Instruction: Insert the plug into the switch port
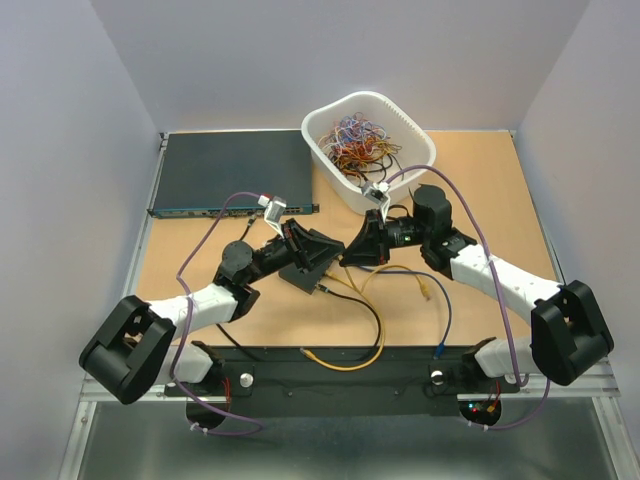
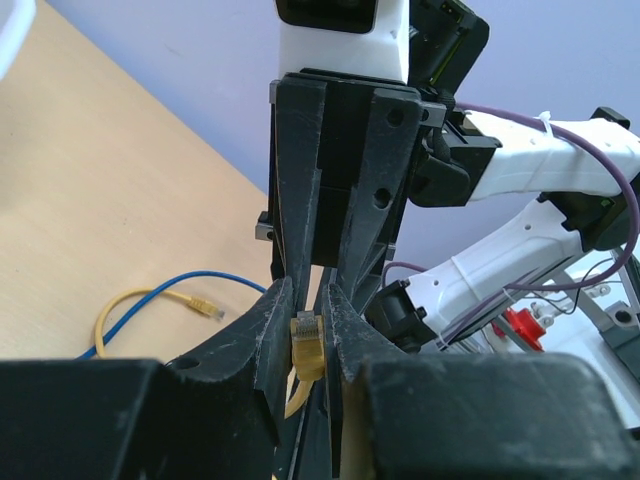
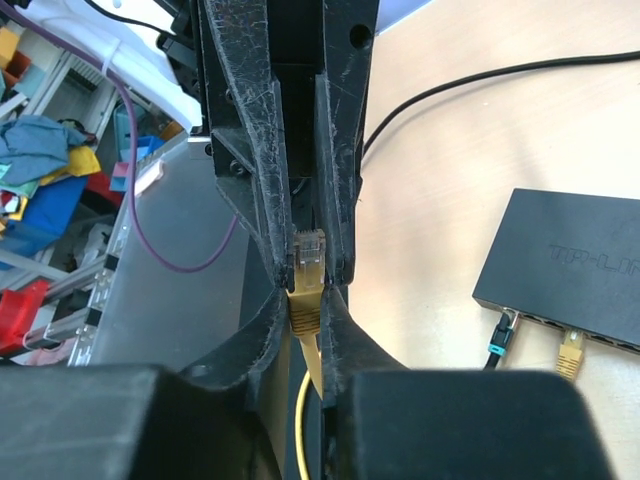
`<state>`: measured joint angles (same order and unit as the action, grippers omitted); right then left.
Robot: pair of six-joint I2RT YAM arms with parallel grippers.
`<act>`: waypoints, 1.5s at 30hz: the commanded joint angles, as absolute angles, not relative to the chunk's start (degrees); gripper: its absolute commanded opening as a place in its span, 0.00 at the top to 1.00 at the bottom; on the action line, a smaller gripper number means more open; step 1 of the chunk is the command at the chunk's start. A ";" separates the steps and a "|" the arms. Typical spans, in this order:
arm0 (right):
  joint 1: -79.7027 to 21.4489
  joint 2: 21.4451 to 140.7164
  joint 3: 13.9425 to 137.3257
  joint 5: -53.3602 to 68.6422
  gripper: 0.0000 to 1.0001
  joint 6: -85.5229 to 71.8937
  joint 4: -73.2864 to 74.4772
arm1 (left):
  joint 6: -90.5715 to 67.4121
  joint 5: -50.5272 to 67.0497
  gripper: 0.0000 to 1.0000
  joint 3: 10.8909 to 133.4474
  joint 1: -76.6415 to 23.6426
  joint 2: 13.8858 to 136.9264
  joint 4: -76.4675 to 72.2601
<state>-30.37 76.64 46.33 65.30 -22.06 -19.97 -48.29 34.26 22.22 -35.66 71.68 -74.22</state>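
Observation:
A yellow plug (image 2: 305, 345) (image 3: 308, 275) on a yellow cable is pinched between both grippers, which meet tip to tip above the small black switch (image 1: 303, 274) at mid-table. My left gripper (image 2: 305, 300) (image 1: 322, 250) is shut on the plug at its fingertips. My right gripper (image 3: 308, 290) (image 1: 352, 250) is shut on the plug's ribbed boot, with the clear tip between the left fingers (image 3: 250, 150). The switch (image 3: 570, 250) lies to the right in the right wrist view. Its row of ports (image 3: 535, 322) holds a black plug (image 3: 498, 340) and another yellow plug (image 3: 570, 352).
A wide dark grey rack unit (image 1: 235, 170) lies at the back left. A white basket (image 1: 415, 135) of tangled wires stands at the back. A loose yellow plug beside a blue cable (image 1: 425, 290) (image 2: 205, 305), a yellow cable loop (image 1: 365, 350) and a black cable lie in front of the switch.

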 commanded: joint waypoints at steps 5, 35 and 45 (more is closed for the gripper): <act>-30.85 74.71 45.00 61.97 0.99 -21.44 -22.15 | -45.18 31.91 0.95 23.73 -35.60 68.12 -98.01; -44.73 93.07 56.78 0.35 1.00 -7.82 11.51 | -37.97 3.87 0.32 24.87 -21.27 63.71 -40.96; -45.79 95.97 58.45 -6.59 1.00 -6.15 13.71 | -36.12 3.60 0.39 27.07 -21.01 75.23 -42.89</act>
